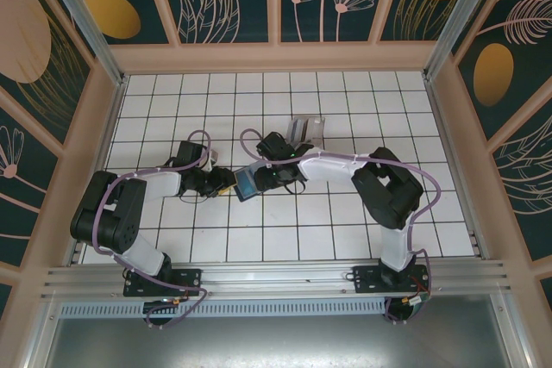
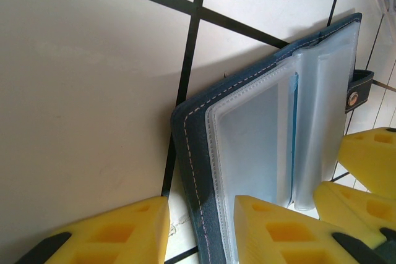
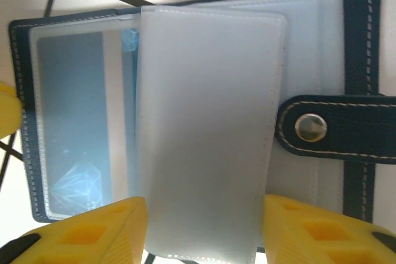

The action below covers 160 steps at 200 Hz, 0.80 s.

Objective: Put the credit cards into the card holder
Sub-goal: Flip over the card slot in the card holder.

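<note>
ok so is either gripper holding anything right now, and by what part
Left gripper isn't gripping the card holder, jaws part open around its navy cover's near edge. Right gripper straddles a frosted pocket leaf; grip unclear.

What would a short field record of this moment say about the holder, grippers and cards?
card holder: open, mid-table between both grippers
left gripper: holder's navy cover between its jaws, not gripped
right gripper: jaws flank a frosted sleeve; grip unclear
card: one seated in a clear pocket
strap: unsnapped
</note>
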Available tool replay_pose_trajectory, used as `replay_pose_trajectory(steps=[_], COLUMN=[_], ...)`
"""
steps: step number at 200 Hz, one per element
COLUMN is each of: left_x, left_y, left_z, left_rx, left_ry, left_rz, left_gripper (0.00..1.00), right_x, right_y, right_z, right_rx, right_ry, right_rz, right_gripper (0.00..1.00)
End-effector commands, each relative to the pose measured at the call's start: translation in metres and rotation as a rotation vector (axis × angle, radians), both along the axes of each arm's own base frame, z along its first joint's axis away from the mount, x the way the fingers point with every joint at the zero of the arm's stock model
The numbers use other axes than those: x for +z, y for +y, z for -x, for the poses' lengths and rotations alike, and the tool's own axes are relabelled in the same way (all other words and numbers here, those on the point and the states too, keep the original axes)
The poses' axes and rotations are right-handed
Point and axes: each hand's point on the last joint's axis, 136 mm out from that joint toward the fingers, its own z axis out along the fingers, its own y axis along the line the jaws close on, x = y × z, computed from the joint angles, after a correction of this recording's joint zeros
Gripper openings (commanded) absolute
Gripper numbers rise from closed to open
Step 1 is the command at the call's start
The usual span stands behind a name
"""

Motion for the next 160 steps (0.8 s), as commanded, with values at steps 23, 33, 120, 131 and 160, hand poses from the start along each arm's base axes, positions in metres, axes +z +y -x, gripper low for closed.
replay_pose_trajectory(steps=[23, 33, 120, 131, 160], left_x=[-0.02, -0.02, -0.014, -0.013, -0.009], left_y=[0.005, 0.005, 0.005, 0.005, 0.003], left_z=[0.006, 0.006, 0.003, 0.003, 0.002], left_rx=[0.009, 0.009, 0.018, 0.019, 0.023], left_ry=[0.015, 0.015, -0.003, -0.006, -0.011], left_rz=[-0.057, -0.058, -0.054, -0.051, -0.034], left_gripper=[0.36, 0.36, 0.37, 0.37, 0.39], right_x=[0.007, 0.008, 0.018, 0.021, 0.022], right_y=[0.012, 0.014, 0.033, 0.038, 0.049], right_z=[0.001, 0.001, 0.008, 0.009, 0.015], right_rx=[0.041, 0.045, 0.094, 0.101, 0.124], right_ry=[-0.029, -0.033, -0.043, -0.038, -0.015], right_rz=[0.013, 0.013, -0.042, -0.067, -0.126], right_gripper=[0.51, 0.51, 0.48, 0.47, 0.44])
